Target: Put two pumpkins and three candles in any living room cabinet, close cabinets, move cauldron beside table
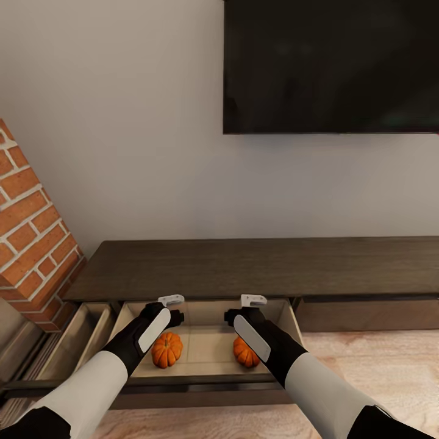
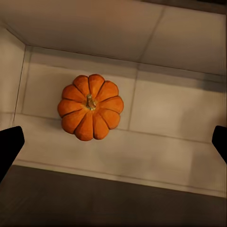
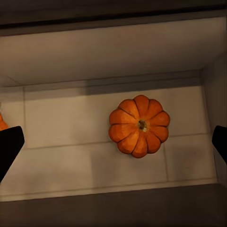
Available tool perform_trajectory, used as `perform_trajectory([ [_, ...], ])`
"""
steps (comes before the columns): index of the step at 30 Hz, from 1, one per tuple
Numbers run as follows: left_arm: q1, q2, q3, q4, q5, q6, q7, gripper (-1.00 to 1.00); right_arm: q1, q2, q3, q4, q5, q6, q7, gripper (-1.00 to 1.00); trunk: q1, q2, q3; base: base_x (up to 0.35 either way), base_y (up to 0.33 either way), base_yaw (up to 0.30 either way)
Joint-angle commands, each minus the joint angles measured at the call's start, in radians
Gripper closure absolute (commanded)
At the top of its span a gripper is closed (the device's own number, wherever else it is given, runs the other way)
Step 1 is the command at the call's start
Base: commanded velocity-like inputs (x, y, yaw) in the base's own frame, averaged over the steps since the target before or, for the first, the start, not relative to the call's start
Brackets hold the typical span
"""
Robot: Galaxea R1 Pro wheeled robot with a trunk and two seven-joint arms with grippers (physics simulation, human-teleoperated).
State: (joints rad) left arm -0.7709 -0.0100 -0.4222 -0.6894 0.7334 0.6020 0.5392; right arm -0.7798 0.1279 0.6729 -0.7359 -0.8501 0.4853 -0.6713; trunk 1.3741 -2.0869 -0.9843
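The long dark-brown cabinet [image 1: 256, 268] stands against the wall with a pale-lined drawer [image 1: 204, 350] pulled open. Two orange ribbed pumpkins rest on the drawer floor, one at its left [image 1: 166, 350] and one at its right [image 1: 244, 352]. My left gripper [image 1: 174, 317] hangs open over the left pumpkin [image 2: 90, 107], its black fingertips [image 2: 10, 146] wide apart and holding nothing. Just as open and empty, my right gripper [image 1: 233, 317] hovers above the right pumpkin [image 3: 139, 125]. The candles, the cauldron and the table are out of view.
A second drawer [image 1: 85, 329] stands open to the left of the first. A brick chimney [image 1: 30, 244] rises at the far left. A dark TV screen [image 1: 329, 67] hangs on the wall above the cabinet. Light wood floor [image 1: 378, 360] lies at the right.
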Motion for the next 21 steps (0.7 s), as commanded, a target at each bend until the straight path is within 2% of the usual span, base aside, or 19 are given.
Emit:
perform_trajectory([
  [1,-0.001,0.001,-0.004,-0.001,0.011,0.001,0.010,-1.00,-0.001,-0.001,0.004,-0.001,-0.007,0.003,-0.008,-1.00,-0.004,0.007,0.002,-0.006,0.000,0.000],
  [21,-0.001,0.001,-0.004,-0.001,0.011,0.001,0.010,-1.00,-0.001,-0.001,0.005,-0.002,-0.011,0.009,-0.007,-1.00,-0.081,0.147,0.065,0.000,0.000,0.000],
])
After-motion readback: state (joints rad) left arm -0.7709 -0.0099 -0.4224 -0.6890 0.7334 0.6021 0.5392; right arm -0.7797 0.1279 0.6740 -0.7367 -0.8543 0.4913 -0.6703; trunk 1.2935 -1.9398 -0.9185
